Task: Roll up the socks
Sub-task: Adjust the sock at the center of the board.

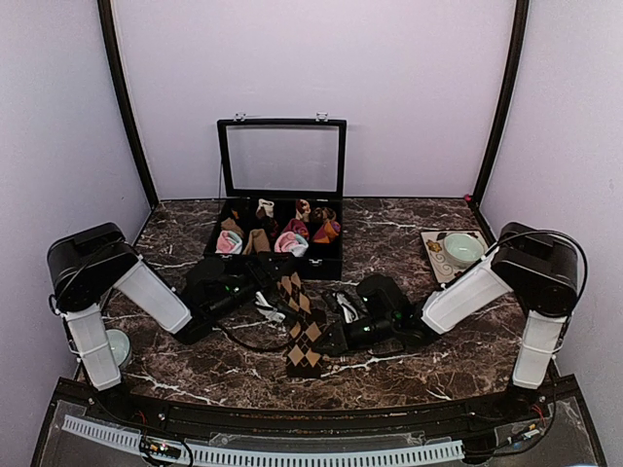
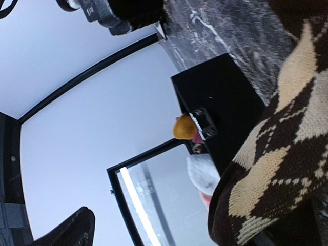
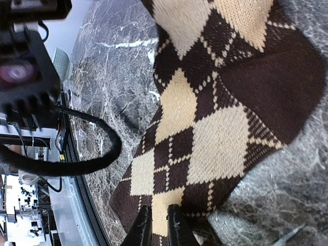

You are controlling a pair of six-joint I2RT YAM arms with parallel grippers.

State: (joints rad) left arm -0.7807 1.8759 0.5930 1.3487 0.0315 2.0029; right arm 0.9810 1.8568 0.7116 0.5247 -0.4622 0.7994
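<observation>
The brown-and-beige diamond sock (image 1: 304, 329) lies lengthwise on the marble table, between the two arms. My left gripper (image 1: 265, 276) is at its far end, by the box. In the left wrist view this gripper (image 2: 174, 233) is open: one dark finger (image 2: 66, 230) shows at the lower left, and the sock (image 2: 287, 154) covers the other side. My right gripper (image 1: 327, 341) (image 3: 161, 228) is at the sock's near right edge. Its fingers (image 3: 177, 228) are almost together, with a strip of the sock (image 3: 205, 133) between them. A magenta-and-orange roll (image 1: 326, 230) (image 2: 184, 127) sits in the box.
A black box (image 1: 326, 265) with a raised glass lid (image 1: 282, 156) stands behind the sock, with pink-and-white rolls (image 1: 230, 243) inside. A green bowl (image 1: 460, 248) on a tile sits at the right. A pale round dish (image 1: 119, 345) is by the left base. A black cable (image 3: 102, 154) loops beside the sock.
</observation>
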